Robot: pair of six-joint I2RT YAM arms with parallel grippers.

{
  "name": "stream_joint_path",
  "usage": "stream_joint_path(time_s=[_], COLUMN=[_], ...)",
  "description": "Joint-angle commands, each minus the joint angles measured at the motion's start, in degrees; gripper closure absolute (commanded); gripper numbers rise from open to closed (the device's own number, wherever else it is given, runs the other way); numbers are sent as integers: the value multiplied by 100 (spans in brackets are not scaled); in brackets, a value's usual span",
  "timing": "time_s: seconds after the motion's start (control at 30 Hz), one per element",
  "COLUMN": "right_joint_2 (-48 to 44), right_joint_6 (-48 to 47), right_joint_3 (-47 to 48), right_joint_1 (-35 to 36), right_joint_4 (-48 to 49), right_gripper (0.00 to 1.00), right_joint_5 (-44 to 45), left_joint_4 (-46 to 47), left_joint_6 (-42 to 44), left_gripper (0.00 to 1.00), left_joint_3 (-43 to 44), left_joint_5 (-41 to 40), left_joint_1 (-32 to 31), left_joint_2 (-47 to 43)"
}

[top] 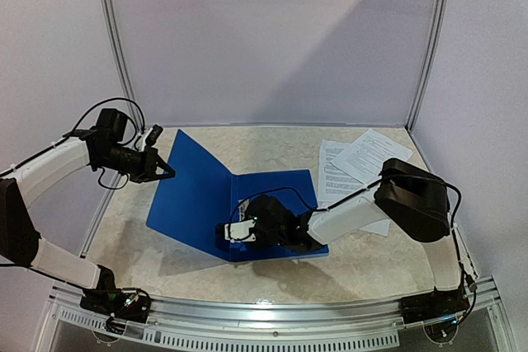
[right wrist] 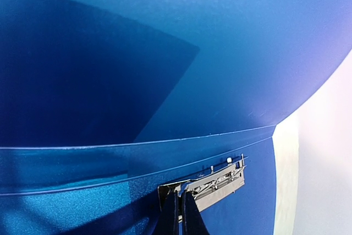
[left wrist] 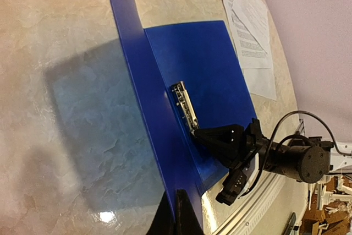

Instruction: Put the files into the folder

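Holding the folder open: where it could slip

From above, the folder (top: 276, 195) lies open in the middle of the desk (top: 272, 142), with its back panel flat and its cover (top: 188, 183) tilted up toward the left edge. The left pincer (top: 165, 172) is clenched on the cover's raised edge. The right pincer (top: 233, 232) is clenched too, its tips down at the spine toward the desk's near edge. The files (top: 353, 166) lie loose by the far right corner, outside the folder, and none is inside yet.

From the left wrist, the grip takes only a thin strip of the cover's edge. A slick sheet held that way could slide out. The cover would then drop open to the left, away from the clip (left wrist: 184, 105) and the other arm.

From the right wrist, the closed tips sit against the near end of the clip. I cannot tell whether they pinch its lever or merely press it. If they push sideways, the flat panel may skid on the smooth desk and tug the cover out of the left grip. A lever let go too early would snap down. The files are thin, floppy and overlapping, so lifting one could crease it or drag its neighbour along.
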Motion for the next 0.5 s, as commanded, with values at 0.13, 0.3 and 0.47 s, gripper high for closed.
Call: stream_joint_path(time_s=[0.13,0.3,0.47], right_joint_2=[983,1018,1053], right_joint_6=[327,440,441], right_joint_3=[-475,-578,-510], right_joint_1=[413,496,499], right_joint_4=[-2059,-2048,-2036], right_gripper=[100,99,94], right_joint_5=[-461,-528,-461], left_joint_4=[-72,178,255], left_joint_6=[232,56,19], left_gripper=[100,100,96], left_joint_3=[43,-256,-295], left_joint_5=[24,135,50], left_joint_1=[96,70,-7], left_joint_2=[-149,-100,-16])
